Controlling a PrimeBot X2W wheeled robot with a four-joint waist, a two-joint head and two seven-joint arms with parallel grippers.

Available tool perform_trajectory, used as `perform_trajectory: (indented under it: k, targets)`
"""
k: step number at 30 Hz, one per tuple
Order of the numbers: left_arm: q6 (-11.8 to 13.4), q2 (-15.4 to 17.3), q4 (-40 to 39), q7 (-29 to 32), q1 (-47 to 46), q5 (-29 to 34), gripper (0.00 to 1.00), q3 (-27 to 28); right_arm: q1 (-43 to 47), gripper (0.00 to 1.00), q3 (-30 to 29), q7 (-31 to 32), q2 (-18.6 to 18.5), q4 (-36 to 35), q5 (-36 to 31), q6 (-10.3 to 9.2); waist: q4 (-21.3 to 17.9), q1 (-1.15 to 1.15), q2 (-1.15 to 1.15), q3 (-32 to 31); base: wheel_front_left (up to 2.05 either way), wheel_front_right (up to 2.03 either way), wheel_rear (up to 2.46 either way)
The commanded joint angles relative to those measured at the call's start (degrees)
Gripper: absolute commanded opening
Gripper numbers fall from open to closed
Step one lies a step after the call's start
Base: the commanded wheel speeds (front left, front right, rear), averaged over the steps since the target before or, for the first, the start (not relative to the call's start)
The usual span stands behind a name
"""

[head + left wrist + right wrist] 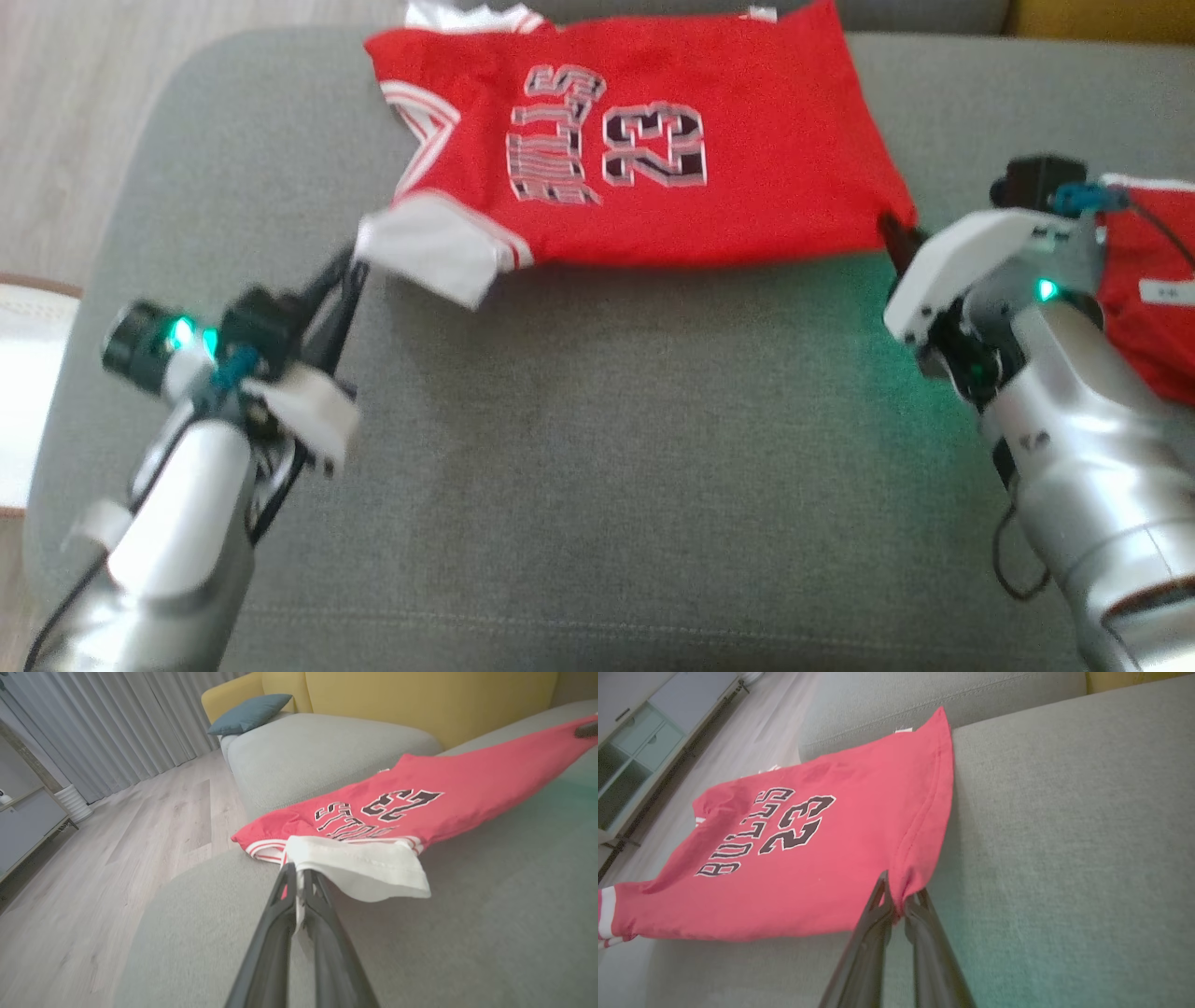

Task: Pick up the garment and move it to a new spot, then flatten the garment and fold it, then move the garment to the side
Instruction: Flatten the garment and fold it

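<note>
Jersey [747,205] — far edge cut off in head view — pinched taut between left hand [299,873] and right hand [899,897]

Bare cushion [597,448] between left gripper [358,259] and right gripper [893,231], jersey [709,215] spanning ahead of both, red cloth [1148,345] just outside right gripper
</note>
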Motion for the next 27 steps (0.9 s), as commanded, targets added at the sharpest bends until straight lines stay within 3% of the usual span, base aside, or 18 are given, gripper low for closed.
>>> perform_trajectory:
  k: [1, 18, 27]
  targets:
    - [-0.15, 3.31, -1.07, -0.28, -0.59, -0.59, 0.00, 1.11, 0.88, 0.00, 2.12, 1.41, -0.81, -2.66, 0.91, 0.37, 0.30, 0.00, 0.00, -2.33, 0.00, 0.00, 0.00]
    - [-0.37, 9.07, -7.22, 4.63, 8.64, -4.61, 0.00, -7.08, 13.91, 0.00, 12.27, 15.17, -9.43, -11.90, 6.37, 0.37, 2.09, 0.00, 0.00, -9.58, 0.00, 0.00, 0.00]
    - [-0.38, 12.98, -14.99, 8.14, 13.15, -6.52, 0.00, -8.80, 19.33, 0.00, 13.22, 21.91, -14.58, -18.56, 9.59, 0.37, 2.05, 0.00, 0.00, -11.41, 0.00, 0.00, 0.00]
